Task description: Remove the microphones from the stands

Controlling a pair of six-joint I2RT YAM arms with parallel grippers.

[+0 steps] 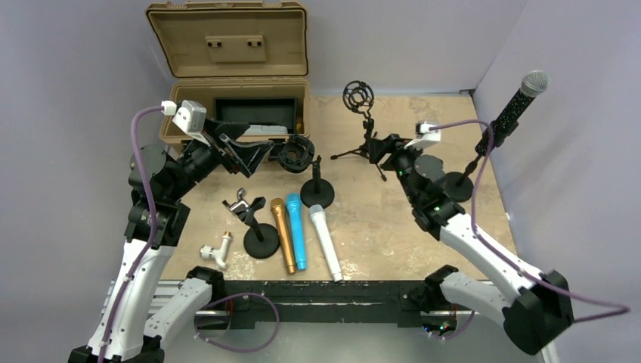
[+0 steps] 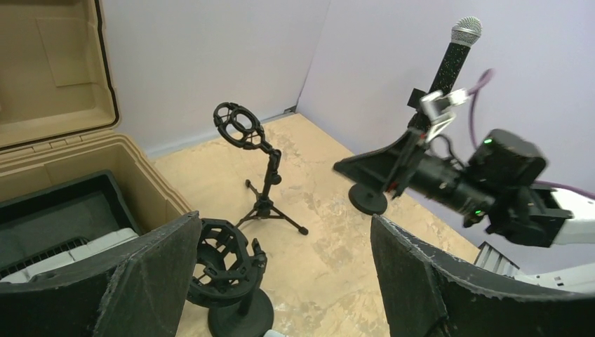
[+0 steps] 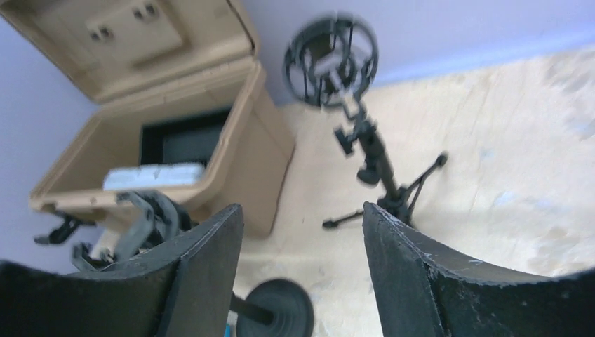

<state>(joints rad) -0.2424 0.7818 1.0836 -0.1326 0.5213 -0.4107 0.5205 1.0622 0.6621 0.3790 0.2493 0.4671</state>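
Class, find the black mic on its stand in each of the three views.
Top external: black mic at far right, near top.
Left wrist: black mic at top right.
Right wrist: not in it.
Shared landmark: tripod, in all three.

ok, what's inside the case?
The case holds a black tray with a flat white item lying in front of it. The left arm covers its near-left part in the top view, so what lies there cannot be seen.
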